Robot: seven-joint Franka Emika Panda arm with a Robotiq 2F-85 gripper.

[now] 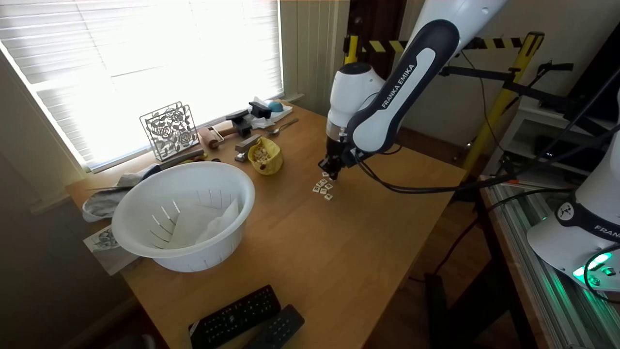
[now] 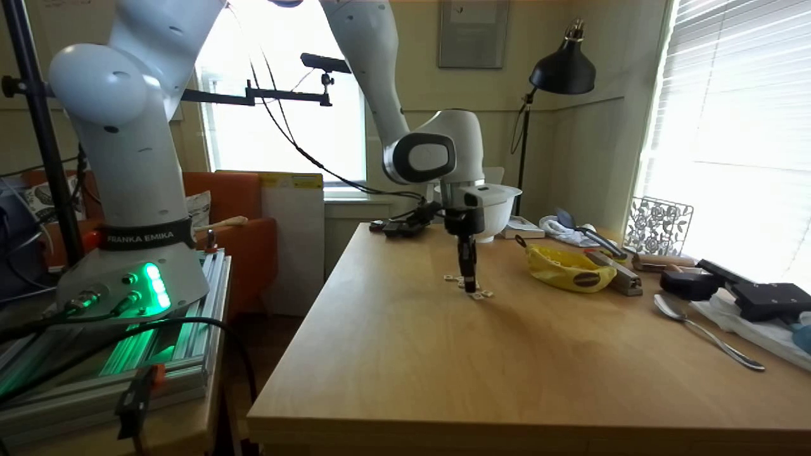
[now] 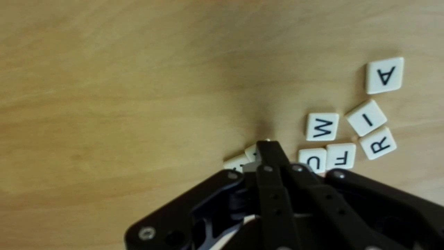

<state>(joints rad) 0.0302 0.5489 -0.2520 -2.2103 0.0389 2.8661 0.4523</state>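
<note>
White letter tiles (image 3: 322,126), square, black-printed, loosely clustered

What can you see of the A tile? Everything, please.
The A tile is square, off-white and plastic-looking, with a black letter, roughly upside down in the wrist view. It lies flat, face up, on the wood-look table, slightly rotated, apart from the nearby I tile; only the table touches it.
</note>
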